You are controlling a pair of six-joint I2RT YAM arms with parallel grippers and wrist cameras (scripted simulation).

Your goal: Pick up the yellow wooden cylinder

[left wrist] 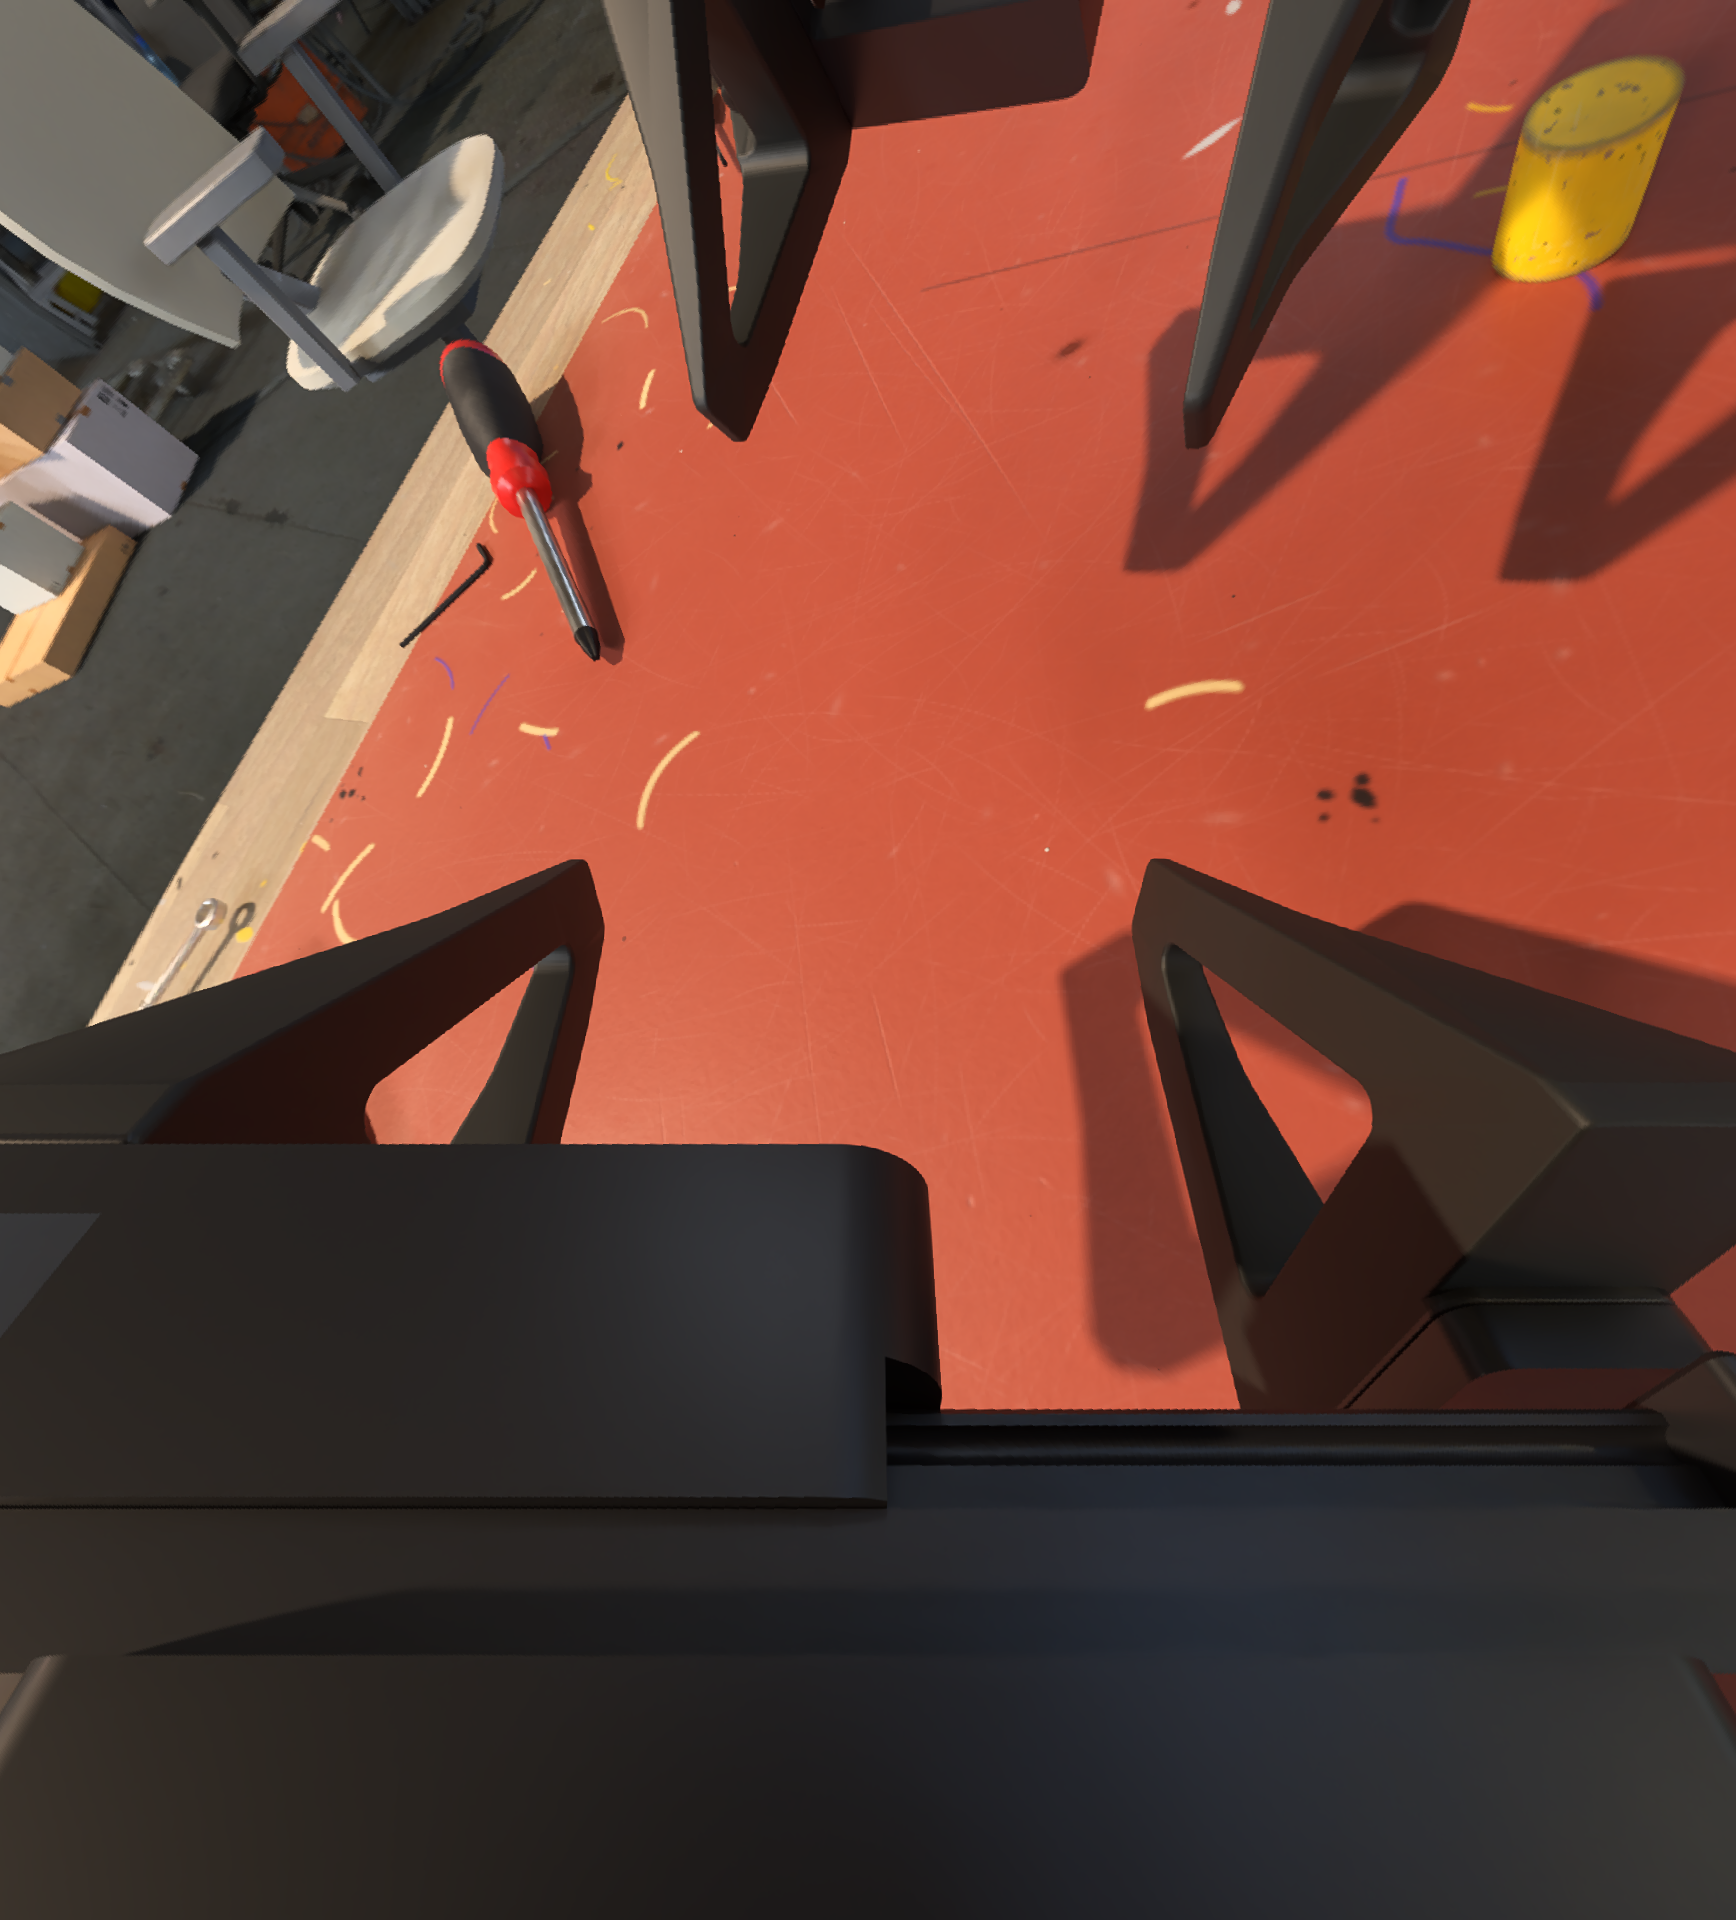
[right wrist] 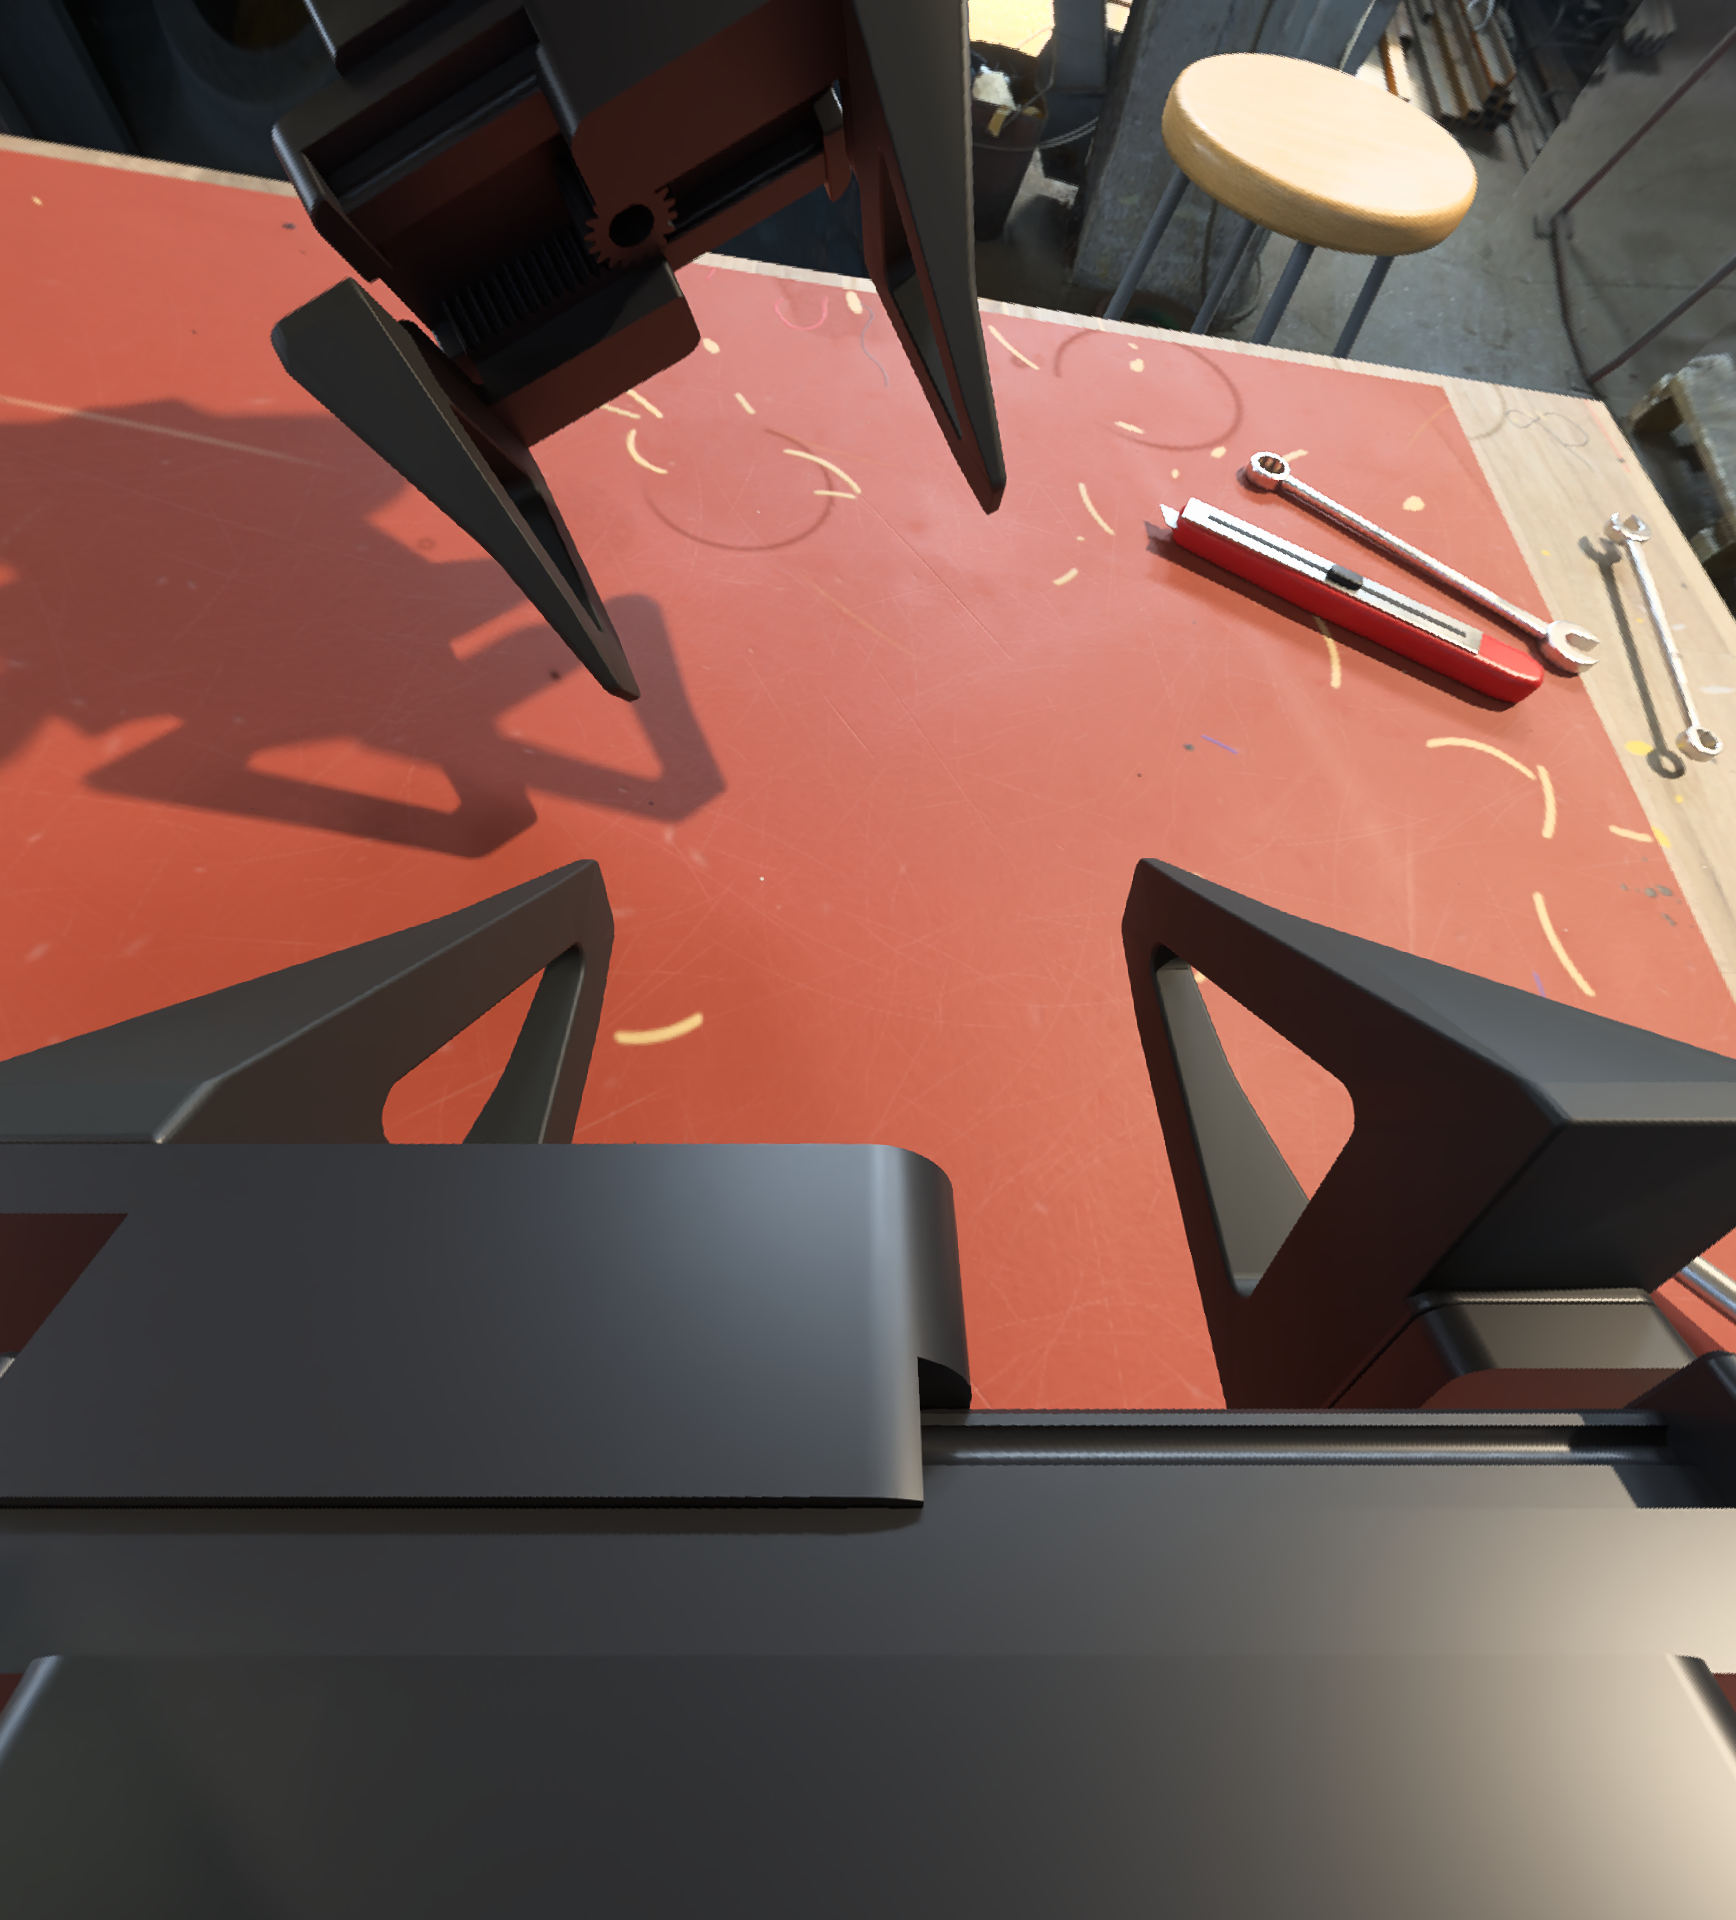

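Note:
The yellow wooden cylinder (left wrist: 1583,171) stands upright on the red mat (left wrist: 895,644) at the upper right of the left wrist view, speckled with dark spots. My left gripper (left wrist: 864,868) is open and empty, well short of the cylinder and to its left. My right gripper (right wrist: 864,868) is open and empty above bare mat. The right gripper also shows at the top of the left wrist view (left wrist: 968,436), fingers spread, just left of the cylinder. The left gripper shows in the right wrist view (right wrist: 812,603), open. The cylinder is not in the right wrist view.
A red-and-black screwdriver (left wrist: 516,488) and a black hex key (left wrist: 448,592) lie near the mat's left edge. A red utility knife (right wrist: 1352,597) and wrenches (right wrist: 1415,561) lie at the right. A wooden stool (right wrist: 1316,156) stands beyond the table. The wooden table edge (left wrist: 407,582) borders the mat.

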